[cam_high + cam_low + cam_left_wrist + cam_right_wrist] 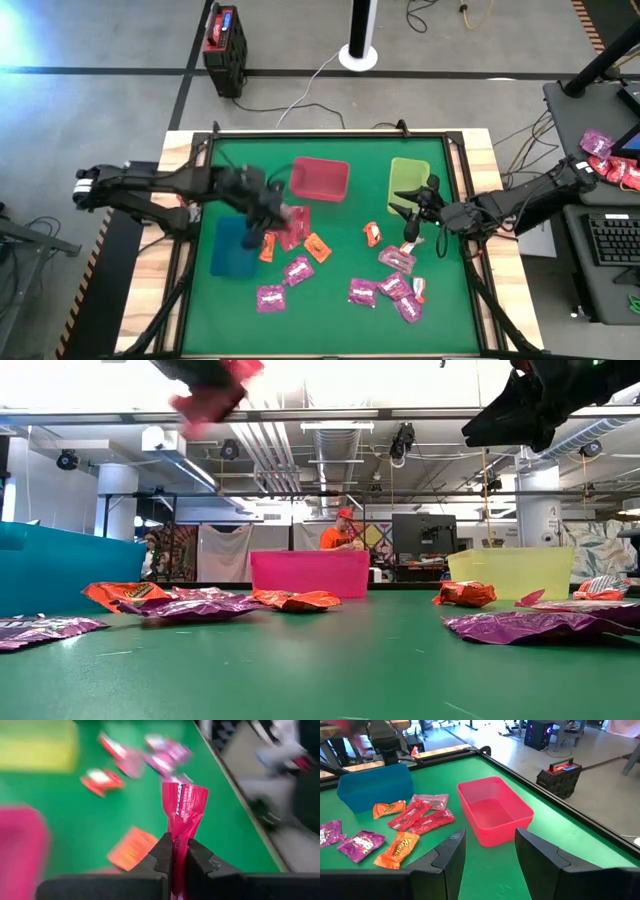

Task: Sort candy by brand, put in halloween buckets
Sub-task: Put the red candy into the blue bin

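flat, glossy red candy packet (crinkled end) in left gripper jaws; right gripper jaws apart, empty

table: matt green mat, pale wood rim
candy: shiny crinkled foil wrappers
red packet: glossy film, pinched in the left gripper
pink-red bin: smooth plastic
left gripper fingers: matt dark plastic

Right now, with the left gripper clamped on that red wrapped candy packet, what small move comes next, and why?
Probably carry it over the blue rectangular plastic bin and release. The left gripper is shut on the red candy packet, lifted off the green mat, beside that bin. Which bin suits this brand is my guess.
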Robot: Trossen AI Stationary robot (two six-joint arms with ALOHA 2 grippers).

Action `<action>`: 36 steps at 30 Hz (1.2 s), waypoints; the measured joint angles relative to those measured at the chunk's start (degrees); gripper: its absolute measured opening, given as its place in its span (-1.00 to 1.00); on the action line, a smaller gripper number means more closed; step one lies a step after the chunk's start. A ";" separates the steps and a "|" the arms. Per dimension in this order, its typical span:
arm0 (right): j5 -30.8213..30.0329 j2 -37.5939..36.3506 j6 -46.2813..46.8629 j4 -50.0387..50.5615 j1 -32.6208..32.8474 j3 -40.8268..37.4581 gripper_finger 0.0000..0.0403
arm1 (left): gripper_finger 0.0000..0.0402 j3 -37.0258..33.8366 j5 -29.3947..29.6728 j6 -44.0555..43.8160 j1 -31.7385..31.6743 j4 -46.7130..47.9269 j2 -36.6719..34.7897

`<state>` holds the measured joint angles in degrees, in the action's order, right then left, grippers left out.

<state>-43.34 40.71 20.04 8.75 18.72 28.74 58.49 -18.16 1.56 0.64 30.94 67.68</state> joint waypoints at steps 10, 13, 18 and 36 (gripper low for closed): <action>-0.01 0.00 2.09 -0.03 0.01 -1.11 -0.20 | -0.98 -0.42 17.07 -29.52 11.56 38.24 0.33; -0.01 0.00 2.52 -0.06 0.01 -1.13 -0.18 | -0.93 -1.87 20.47 -31.18 11.48 38.26 0.45; 0.03 0.00 3.14 -0.30 0.02 -1.13 -0.15 | -0.74 -1.91 21.82 -31.66 11.47 40.58 1.14; 4.93 0.02 7.16 -1.44 0.04 0.27 -0.14 | -0.33 -1.93 22.03 -33.03 11.57 43.25 0.98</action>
<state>-38.41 40.73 27.20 7.31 18.76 29.02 56.55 3.87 -31.47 12.22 74.19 68.66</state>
